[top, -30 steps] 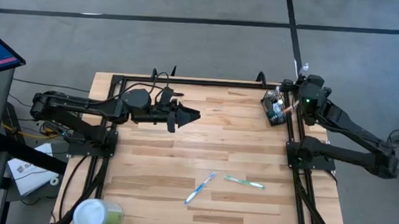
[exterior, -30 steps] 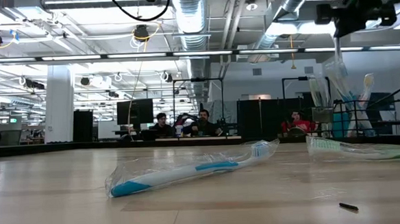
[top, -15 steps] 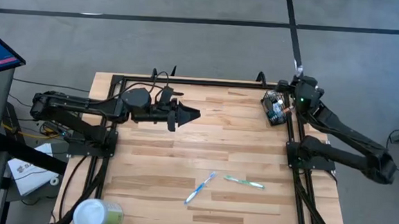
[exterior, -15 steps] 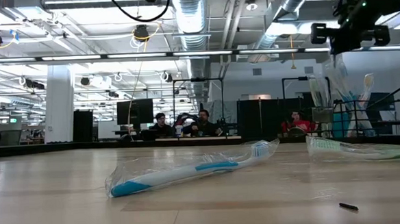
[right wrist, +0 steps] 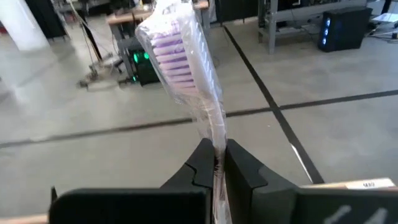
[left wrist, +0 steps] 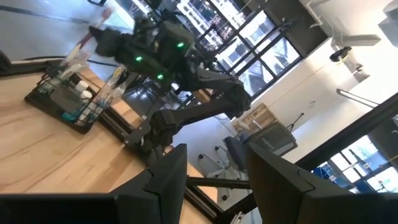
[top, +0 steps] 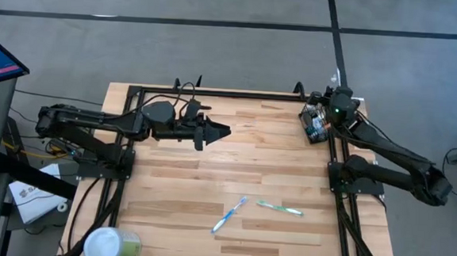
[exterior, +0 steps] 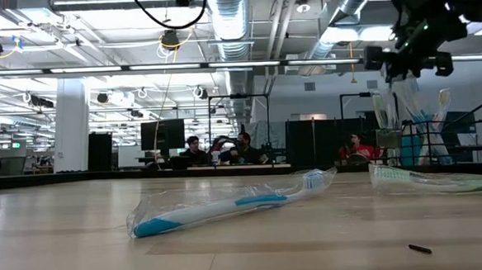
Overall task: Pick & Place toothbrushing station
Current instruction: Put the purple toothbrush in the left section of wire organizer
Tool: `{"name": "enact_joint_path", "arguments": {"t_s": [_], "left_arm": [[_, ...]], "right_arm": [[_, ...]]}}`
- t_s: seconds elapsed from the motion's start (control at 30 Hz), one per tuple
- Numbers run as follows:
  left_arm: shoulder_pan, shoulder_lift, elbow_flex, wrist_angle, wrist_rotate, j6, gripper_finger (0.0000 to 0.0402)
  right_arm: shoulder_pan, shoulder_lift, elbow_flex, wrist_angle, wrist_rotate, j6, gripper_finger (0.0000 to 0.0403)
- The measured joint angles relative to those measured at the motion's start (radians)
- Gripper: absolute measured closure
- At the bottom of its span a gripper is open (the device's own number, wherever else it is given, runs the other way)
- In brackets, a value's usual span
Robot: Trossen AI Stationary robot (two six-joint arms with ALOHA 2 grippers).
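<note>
**One toothbrush held above the holder, two left on the table**

A purple-bristled toothbrush [right wrist: 186,68], wrapped in clear film, is pinched between the closed fingers of the right gripper [right wrist: 214,163] and is held upright. In the high view the right gripper [top: 340,103] is seen just beside the toothbrushing station [top: 316,122], a black wire holder standing at the table's far right corner and already carrying several brushes. The delivery is judged to be under way but not finished, as the brush is not yet released.

Two wrapped brushes remain lying near the front of the table [top: 210,167]: a blue toothbrush [top: 229,214] and a green toothbrush [top: 280,208].

The left gripper [top: 220,131] is held level above the table's far left part, its fingers parted and empty.
</note>
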Motion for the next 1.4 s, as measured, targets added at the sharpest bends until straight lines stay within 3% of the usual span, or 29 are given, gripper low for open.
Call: {"name": "enact_joint_path", "arguments": {"t_s": [0.6,1.07,1.4], "left_arm": [[0.000,0.000,0.000,-0.042,-0.001,0.000,0.0244],[0.000,0.000,0.000,-0.047,-0.002,0.000,0.0244],[0.000,0.000,0.000,-0.053,-0.002,0.000,0.0244]], "right_arm": [[0.021,0.161,-0.013,0.021,0.027,0.082,0.0394],[0.008,0.161,-0.091,0.056,0.046,0.166,0.0391],[0.008,0.161,-0.093,0.048,0.026,0.167,0.0363]]}}
